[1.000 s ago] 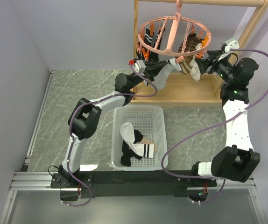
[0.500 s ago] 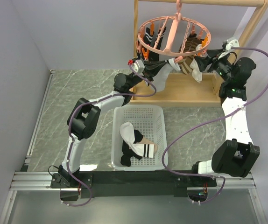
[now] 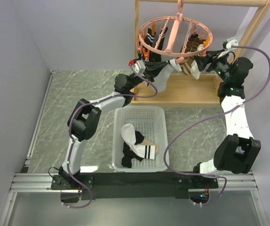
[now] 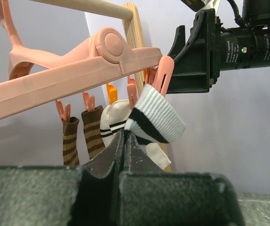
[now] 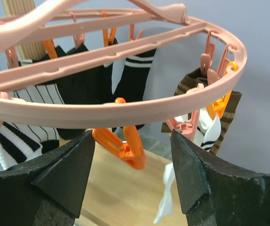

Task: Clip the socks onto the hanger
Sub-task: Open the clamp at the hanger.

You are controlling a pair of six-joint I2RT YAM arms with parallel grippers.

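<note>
The pink ring hanger (image 3: pixel 175 35) hangs from the wooden rack with several socks clipped on its rim. My left gripper (image 3: pixel 162 71) is shut on a white black-striped sock (image 3: pixel 169 70) just under the ring's near side. In the left wrist view the shut tips (image 4: pixel 124 134) pinch that sock's cuff (image 4: pixel 156 117), which sits at a pink clip (image 4: pixel 163 75). My right gripper (image 3: pixel 203 61) is open at the ring's right side. In the right wrist view an orange clip (image 5: pixel 121 146) hangs from the ring (image 5: pixel 102 110) between the open fingers (image 5: pixel 74 169), untouched.
A white basket (image 3: pixel 139 110) in front of the rack holds several socks (image 3: pixel 137 146). The wooden rack's base (image 3: pixel 182 92) and posts (image 3: pixel 137 28) stand behind the hanger. Brown striped socks (image 4: pixel 93 136) and black socks (image 5: pixel 85 87) hang on the ring.
My right arm has swung slightly left, bringing its gripper closer to the ring. The left gripper and its sock have hardly moved.
</note>
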